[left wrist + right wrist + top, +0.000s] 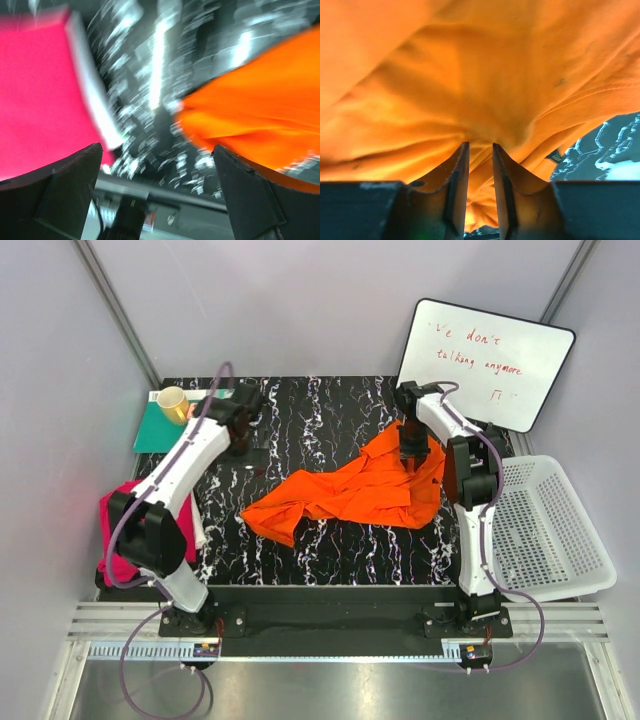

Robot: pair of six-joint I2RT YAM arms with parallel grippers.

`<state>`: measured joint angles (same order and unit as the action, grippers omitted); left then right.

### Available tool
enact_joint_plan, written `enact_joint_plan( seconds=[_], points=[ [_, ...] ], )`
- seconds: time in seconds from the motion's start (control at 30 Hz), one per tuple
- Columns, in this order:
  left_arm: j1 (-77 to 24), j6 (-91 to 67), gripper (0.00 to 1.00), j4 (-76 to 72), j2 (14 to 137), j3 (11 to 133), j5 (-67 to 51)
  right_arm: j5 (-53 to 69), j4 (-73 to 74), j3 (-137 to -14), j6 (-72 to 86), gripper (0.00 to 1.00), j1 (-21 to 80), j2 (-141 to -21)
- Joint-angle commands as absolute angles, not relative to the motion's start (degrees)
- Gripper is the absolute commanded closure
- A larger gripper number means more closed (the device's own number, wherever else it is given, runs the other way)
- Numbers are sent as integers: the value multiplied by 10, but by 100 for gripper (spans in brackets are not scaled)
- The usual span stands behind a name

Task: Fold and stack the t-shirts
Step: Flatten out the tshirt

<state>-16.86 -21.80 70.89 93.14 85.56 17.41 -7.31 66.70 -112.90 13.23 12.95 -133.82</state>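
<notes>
orange t-shirt (350,490): rumpled and unfolded across the middle and right of the worktop (330,550), one end trailing toward the near left
right fingers (461,165): almost pressed together, opening at the orange cloth without gripping it near the far right corner, likely to lift or pull that part flat
left fingers (80,175): spread wide, holding nothing, above the far left of the worktop, probably placed to take the shirt's free end
magenta t-shirt (120,530): folded flat at the left edge by the near corner, already folded
hard to make out: the left wrist view is smeared; sleeve, collar and hem of the orange t-shirt cannot be told apart; the left arm covers part of the magenta t-shirt
</notes>
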Motion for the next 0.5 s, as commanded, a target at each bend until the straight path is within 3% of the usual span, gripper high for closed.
enact_joint_plan(
  seconds=[0.0,0.2,0.47],
  points=[
    [-275,-163,1,686,1006,953,128,24,631,-1142,118,64,127,-1260],
    [-352,-164,1,686,1131,1051,80,105,611,-1144,126,62,129,-1266],
    [-374,-147,6,679,1215,1121,11,97,610,-1133,133,62,133,-1276]
  ],
)
